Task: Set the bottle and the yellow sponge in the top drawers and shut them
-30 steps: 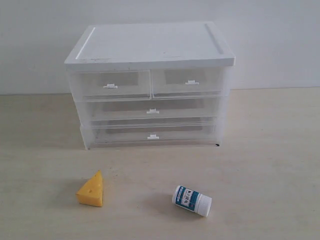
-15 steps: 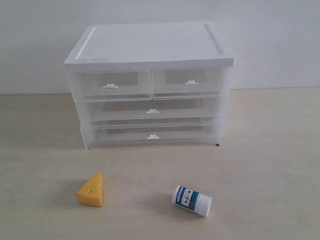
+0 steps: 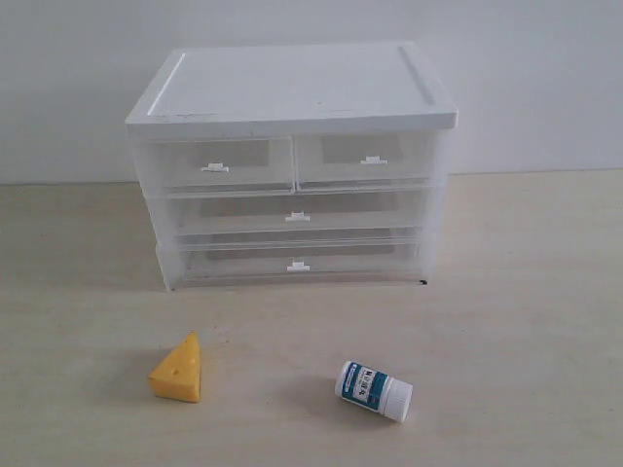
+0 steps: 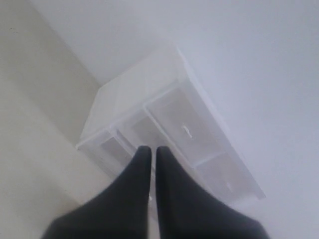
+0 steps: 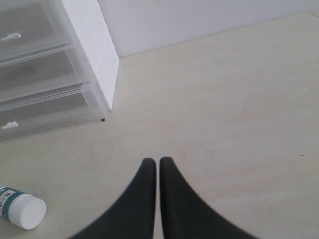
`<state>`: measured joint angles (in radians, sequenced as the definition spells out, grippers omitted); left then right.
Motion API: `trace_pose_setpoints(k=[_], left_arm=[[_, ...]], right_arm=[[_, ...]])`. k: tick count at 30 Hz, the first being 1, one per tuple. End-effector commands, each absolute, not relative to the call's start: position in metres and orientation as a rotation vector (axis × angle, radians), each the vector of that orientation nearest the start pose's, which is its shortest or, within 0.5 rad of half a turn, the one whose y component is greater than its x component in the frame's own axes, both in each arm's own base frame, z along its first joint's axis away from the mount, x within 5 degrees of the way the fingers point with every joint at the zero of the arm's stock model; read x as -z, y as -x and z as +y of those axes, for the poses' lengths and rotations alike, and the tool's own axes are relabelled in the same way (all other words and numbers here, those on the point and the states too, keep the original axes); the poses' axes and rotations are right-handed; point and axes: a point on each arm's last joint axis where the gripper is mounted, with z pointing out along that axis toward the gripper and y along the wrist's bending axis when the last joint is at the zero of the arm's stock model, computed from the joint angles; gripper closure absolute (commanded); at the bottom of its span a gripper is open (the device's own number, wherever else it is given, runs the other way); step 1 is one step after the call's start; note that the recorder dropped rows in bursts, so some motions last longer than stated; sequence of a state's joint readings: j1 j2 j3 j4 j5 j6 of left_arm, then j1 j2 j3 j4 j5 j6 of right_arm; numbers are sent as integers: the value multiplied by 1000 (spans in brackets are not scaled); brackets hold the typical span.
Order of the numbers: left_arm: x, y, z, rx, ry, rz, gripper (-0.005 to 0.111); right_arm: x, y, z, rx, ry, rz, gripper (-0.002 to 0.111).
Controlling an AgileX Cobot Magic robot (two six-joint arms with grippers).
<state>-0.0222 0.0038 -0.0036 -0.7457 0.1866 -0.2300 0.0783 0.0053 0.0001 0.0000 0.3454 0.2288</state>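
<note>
So, we're at step zero: nothing picked, nothing opened. Our left gripper (image 4: 149,148) has its black fingers pressed together on nothing and faces the white-topped translucent plastic drawer cabinet (image 4: 164,99). Our right gripper (image 5: 158,160) is likewise pressed together and empty, over the pale wooden table (image 5: 224,99). Near it, the small white plastic pill bottle (image 5: 22,209) lies on its side, well in front of the cabinet. The yellow-orange cheese-wedge sponge (image 3: 177,370) sits apart from the bottle, also in front. The half-width translucent left top drawer (image 3: 253,156) and right top drawer (image 3: 336,154) both look fully closed. Next, we reckon: spread a gripper, hook a white tab handle (image 3: 215,167), and pull a drawer open before any pick. The bottle label is teal-and-white print; we can't read it at this size.
</note>
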Motion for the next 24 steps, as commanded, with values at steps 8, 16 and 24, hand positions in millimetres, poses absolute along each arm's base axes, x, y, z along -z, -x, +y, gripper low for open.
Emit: trace_pose_setpoints(k=[8, 16, 24], left_arm=[[-249, -40, -37, 859, 138, 1476, 103], [-261, -40, -57, 941, -184, 1437, 103], [-245, -69, -64, 1017, -191, 1694, 103]], right_arm=[[-182, -53, 4, -210, -130, 1825, 108], [-182, -53, 4, -210, -130, 1825, 108], [-186, -54, 4, -200, -116, 1785, 108]])
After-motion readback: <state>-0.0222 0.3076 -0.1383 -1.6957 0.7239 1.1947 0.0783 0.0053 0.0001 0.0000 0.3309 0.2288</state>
